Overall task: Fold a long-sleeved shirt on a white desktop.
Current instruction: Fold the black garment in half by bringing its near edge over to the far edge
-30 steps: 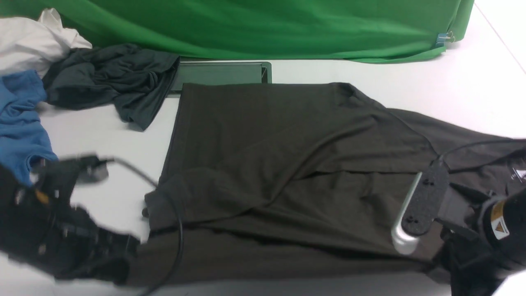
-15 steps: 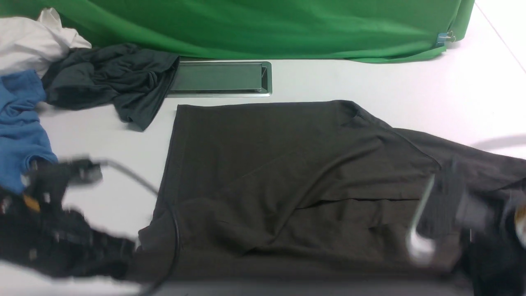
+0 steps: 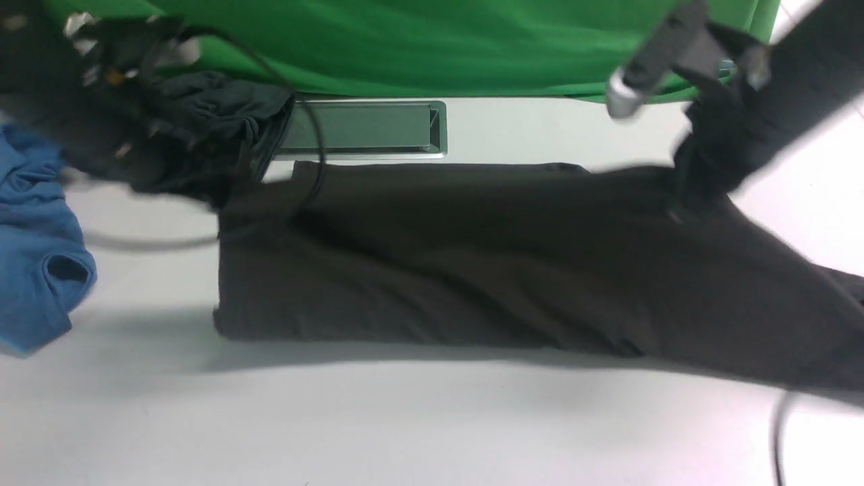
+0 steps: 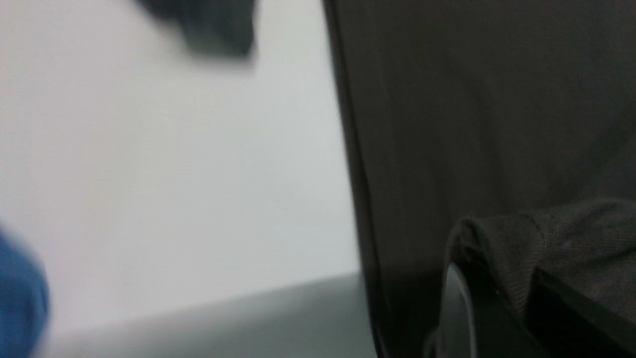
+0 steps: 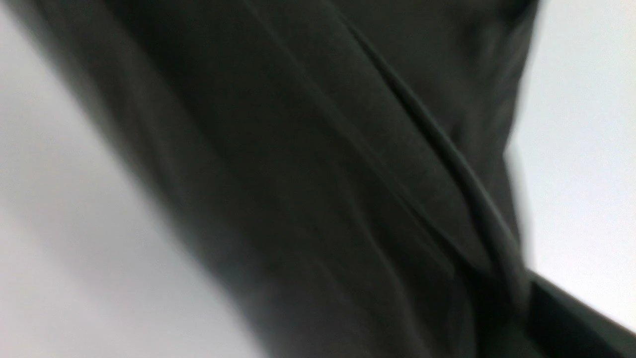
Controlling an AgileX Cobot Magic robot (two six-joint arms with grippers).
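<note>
The long-sleeved shirt (image 3: 472, 270), very dark brownish-black, stretches as a wide band across the white desktop (image 3: 432, 418). Its upper edge is raised at both ends. My left gripper (image 3: 226, 192) is shut on the shirt's left end near the hatch. In the left wrist view, a ribbed hem (image 4: 516, 238) is bunched in the jaws of my left gripper (image 4: 502, 298). My right gripper (image 3: 688, 185) is shut on the shirt's right part, which rises toward it. The right wrist view is blurred: the shirt (image 5: 323, 174) hangs from my right gripper (image 5: 502, 303).
A grey cable hatch (image 3: 364, 128) lies just behind the shirt, in front of the green backdrop (image 3: 439, 47). A charcoal garment (image 3: 229, 108) lies behind my left arm. A blue shirt (image 3: 34, 270) lies at the left edge. A cable loop (image 3: 148, 241) hangs over the desktop at left.
Both grippers rose from the near edge and swung far back, carrying the shirt's near edge up and over. The shirt went from spread flat to a narrower, lifted band.
</note>
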